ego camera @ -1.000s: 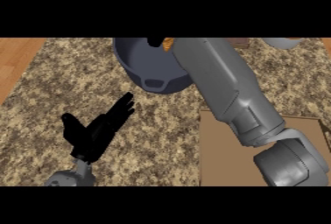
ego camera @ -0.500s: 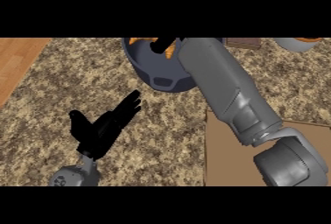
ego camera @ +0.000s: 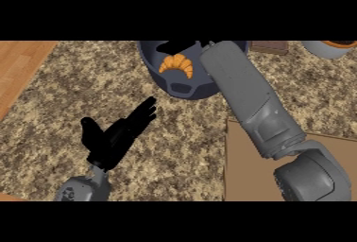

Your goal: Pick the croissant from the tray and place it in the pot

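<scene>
The orange croissant (ego camera: pixel 176 64) shows inside the dark blue pot (ego camera: pixel 182 89) at the top middle of the head view. My right forearm reaches up from the lower right across the pot's right side. Only a little of my right hand (ego camera: pixel 185 46) shows, just above the croissant at the picture's upper band, and whether it holds the croissant cannot be told. The brown tray (ego camera: pixel 254 177) lies at the lower right, partly under my right arm. My left hand (ego camera: pixel 115 134) stays open and still at the lower left, fingers pointing up and to the right.
A speckled stone counter (ego camera: pixel 77 90) carries everything, with a wooden surface (ego camera: pixel 20 64) along its left side. A dark brown block (ego camera: pixel 269 46) and a grey bowl (ego camera: pixel 333 48) with something orange in it sit at the top right edge.
The pot sits about where it was in the picture and the croissant has come into fuller sight inside it. My right arm now covers less of the pot. The left hand has barely shifted.
</scene>
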Motion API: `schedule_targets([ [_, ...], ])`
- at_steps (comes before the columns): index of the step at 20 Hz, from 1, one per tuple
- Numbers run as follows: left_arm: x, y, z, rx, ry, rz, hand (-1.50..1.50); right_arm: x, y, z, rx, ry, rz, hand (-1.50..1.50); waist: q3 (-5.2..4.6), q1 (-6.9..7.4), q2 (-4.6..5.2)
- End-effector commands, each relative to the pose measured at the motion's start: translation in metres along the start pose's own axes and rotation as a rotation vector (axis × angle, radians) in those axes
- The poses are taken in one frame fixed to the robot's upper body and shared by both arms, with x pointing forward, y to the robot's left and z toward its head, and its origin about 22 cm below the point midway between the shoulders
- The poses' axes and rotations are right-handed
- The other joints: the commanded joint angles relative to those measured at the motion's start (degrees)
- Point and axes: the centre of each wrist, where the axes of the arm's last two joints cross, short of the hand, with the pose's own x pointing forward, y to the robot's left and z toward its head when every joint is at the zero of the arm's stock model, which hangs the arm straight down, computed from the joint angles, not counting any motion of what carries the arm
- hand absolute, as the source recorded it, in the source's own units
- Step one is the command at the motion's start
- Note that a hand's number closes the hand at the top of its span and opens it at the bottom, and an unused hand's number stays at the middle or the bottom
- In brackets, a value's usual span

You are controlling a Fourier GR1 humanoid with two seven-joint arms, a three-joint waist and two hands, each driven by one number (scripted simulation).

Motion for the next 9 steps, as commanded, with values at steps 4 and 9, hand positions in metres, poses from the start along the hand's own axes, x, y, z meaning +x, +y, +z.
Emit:
schedule_targets([
  [4,-0.004,-0.008,-0.003,0.020,-0.003,0.007,0.00,-0.012,-0.001,0.001,-0.134,-0.068,-0.062,-1.50,-0.03,-1.59,-0.17],
  [9,-0.006,0.005,0.001,0.045,0.008,0.026,0.00,-0.025,0.002,0.004,-0.195,-0.042,-0.065,-1.50,-0.05,-3.05,-0.46],
])
